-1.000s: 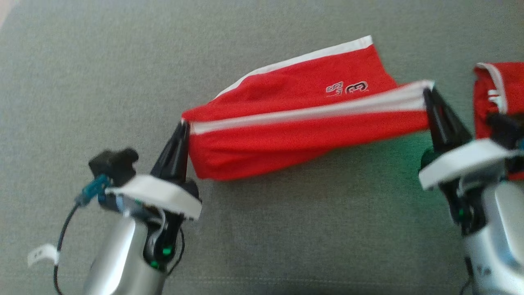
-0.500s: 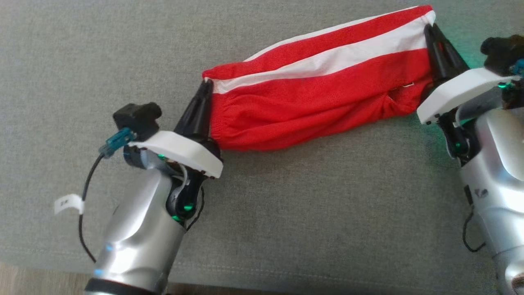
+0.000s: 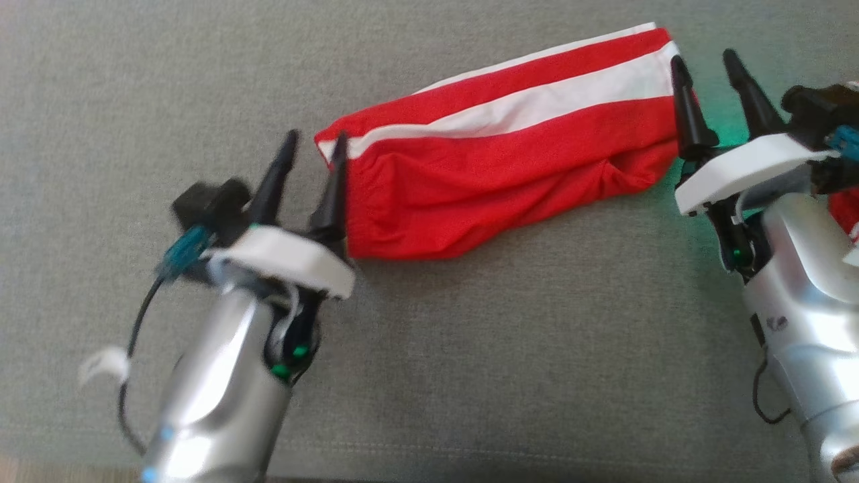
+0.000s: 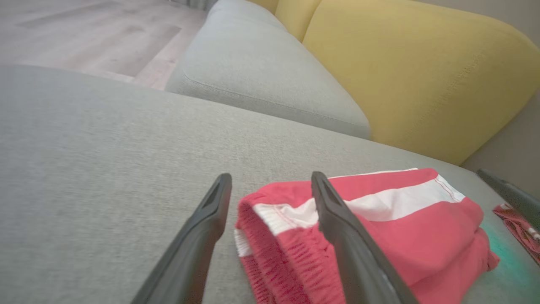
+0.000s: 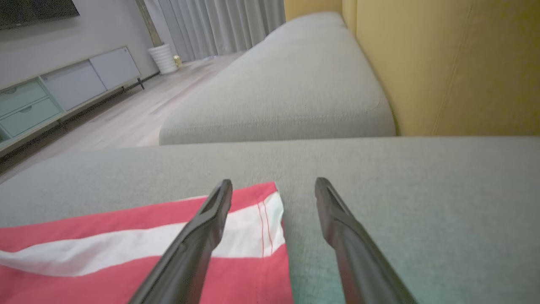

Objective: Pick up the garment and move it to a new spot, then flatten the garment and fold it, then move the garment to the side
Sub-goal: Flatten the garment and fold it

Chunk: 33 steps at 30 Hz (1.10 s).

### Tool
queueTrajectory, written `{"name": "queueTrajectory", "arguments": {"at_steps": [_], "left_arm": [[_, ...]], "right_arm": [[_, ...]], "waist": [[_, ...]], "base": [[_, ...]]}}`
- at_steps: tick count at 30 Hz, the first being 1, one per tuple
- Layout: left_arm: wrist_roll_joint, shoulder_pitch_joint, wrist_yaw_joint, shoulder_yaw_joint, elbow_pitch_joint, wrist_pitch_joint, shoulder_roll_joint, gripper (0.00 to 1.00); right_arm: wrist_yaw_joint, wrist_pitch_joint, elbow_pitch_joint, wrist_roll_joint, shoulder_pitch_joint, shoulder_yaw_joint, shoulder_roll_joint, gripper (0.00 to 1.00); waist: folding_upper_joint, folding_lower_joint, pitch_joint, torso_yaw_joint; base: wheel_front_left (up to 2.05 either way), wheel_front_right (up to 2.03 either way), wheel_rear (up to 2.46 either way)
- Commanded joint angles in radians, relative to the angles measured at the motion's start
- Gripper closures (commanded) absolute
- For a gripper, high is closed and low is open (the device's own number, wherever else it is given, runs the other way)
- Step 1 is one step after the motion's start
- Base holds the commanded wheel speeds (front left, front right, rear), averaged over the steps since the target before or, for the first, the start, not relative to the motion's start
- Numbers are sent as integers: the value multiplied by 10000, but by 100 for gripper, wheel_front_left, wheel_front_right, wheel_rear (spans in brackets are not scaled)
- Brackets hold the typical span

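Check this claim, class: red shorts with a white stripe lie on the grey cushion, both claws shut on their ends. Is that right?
No. The head view shows the left claw and right claw open, spread at the ends of the shorts, gripping nothing. The rest is right.

The left gripper (image 3: 317, 136) stands at lower left, jaws spread wide and empty, fingers pointing up. The right gripper (image 3: 703, 58) stands at upper right, jaws likewise spread and empty, fingers tilted up-left.

The head view looks steeply down on the grey cushion (image 3: 470, 376); both wrist views skim low and close across it, sharing the garment (image 3: 496, 168).
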Motion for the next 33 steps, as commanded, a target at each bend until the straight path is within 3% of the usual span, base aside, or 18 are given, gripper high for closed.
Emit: {"name": "queueTrajectory", "arguments": {"at_steps": [1, 10, 15, 25, 33], "left_arm": [[298, 298, 139, 579, -649, -121, 309, 0], [1677, 1779, 612, 1785, -2490, -123, 549, 0], [2400, 2434, 783, 2004, -3270, -123, 667, 0], [3007, 3458, 820, 1845, -3461, -123, 885, 0], [2990, 3705, 842, 1878, -3363, -124, 880, 0]], "right_arm": [[-9, -209, -566, -190, 244, 6, 48, 0], [-9, -370, -3404, -1624, 2216, -1435, 389, 0], [-9, 219, -5115, -2459, 3741, -2165, 841, 0], [-9, 1509, -7483, -3258, 6008, -3067, 1635, 0], [-9, 1994, -8236, -3349, 6677, -3129, 1880, 0]], "waist": [[0, 0, -191, -158], [0, 0, -964, -506], [0, 0, -1430, -625], [0, 0, -1916, -805], [0, 0, -2029, -900]], "base": [[0, 0, 0], [0, 0, 0], [0, 0, 0], [0, 0, 0], [0, 0, 0]]}}
